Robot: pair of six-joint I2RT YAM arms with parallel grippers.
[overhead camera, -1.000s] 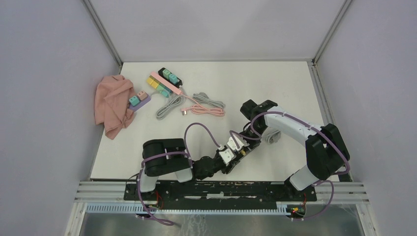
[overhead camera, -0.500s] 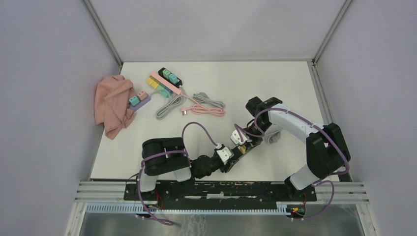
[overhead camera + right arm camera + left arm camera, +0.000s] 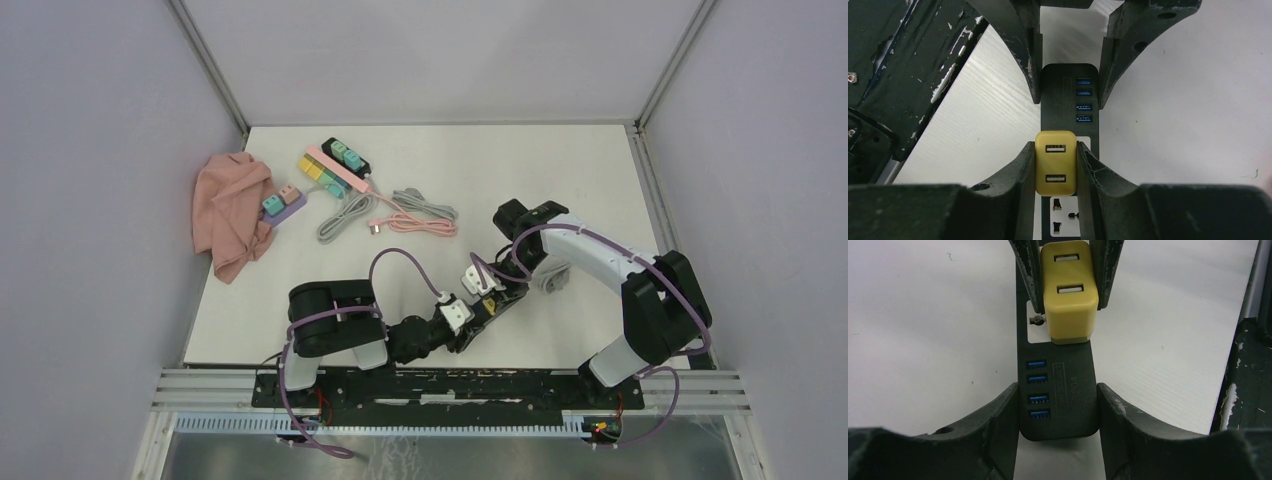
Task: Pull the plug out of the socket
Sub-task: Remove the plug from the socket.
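1. Nearest the arm bases, the left gripper (image 3: 1057, 405) is laid low over the table (image 3: 560, 170). Its fingers (image 3: 1003, 405) are closed against the two long sides of the black power strip (image 3: 1075, 385), at the end with the blue USB ports, so the strip is pinned flat.
2. The task's thing, the yellow plug (image 3: 1069, 290), is found just beyond those ports, on the white socket panel of the strip. The strip itself lies on the near middle of the table, between the two grippers.
3. The plug is pinched from the far side by the right gripper (image 3: 1056, 147), one finger pressed to each of its side faces.
4. Progress, as judged: both holds are made, strip braced and plug clamped. No prongs and no gap under the plug are seen in either wrist view, so the plug is taken to be still seated, though a slight lift cannot be ruled out. The pull away from the strip is left to do.
5. Farther off, at far left, a pink cloth (image 3: 230, 215), three other strips carrying coloured plugs (image 3: 330, 172) and loose grey and pink cables (image 3: 415, 222) are noted, well apart from the work.
6. Containers: none is made out in any view, so no contents are recorded.
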